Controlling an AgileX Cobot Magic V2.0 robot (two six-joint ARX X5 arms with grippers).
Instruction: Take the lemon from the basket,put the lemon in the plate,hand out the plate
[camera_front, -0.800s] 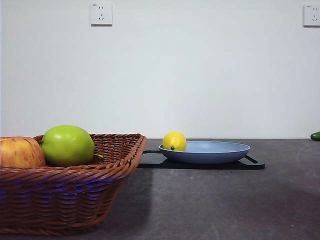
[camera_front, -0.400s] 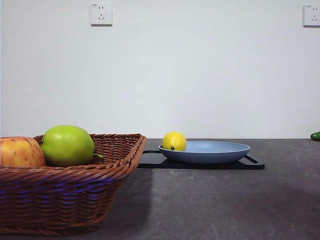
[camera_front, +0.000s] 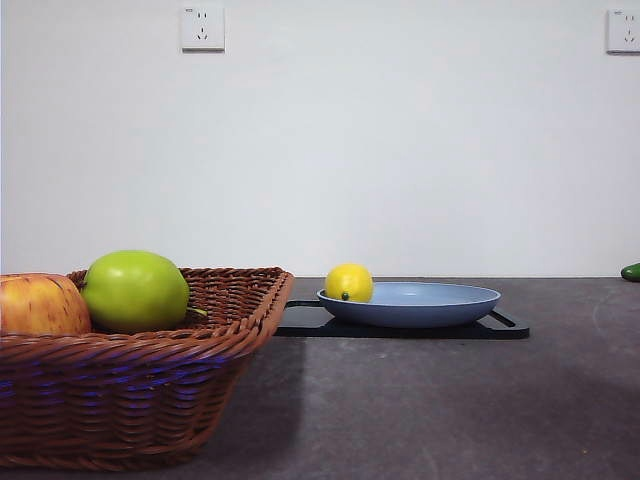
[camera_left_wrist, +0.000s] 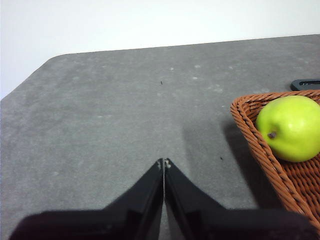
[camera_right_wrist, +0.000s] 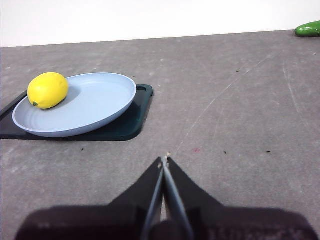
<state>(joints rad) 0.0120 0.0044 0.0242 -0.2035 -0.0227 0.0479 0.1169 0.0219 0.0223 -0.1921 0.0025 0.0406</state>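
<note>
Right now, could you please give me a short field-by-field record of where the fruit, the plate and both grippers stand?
lemon: lying in the plate, near its rim
plate: resting on the black tray
basket: holds the green apple and the red-yellow apple
left gripper: shut, empty, over bare table beside the basket
right gripper: shut, empty, apart from the plate
task stage: lemon placed; plate not yet handed out

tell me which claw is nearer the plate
Right. The right claw sits shut over bare table with the plate close ahead; the left claw is shut beside the basket, with no plate in its view.
</note>
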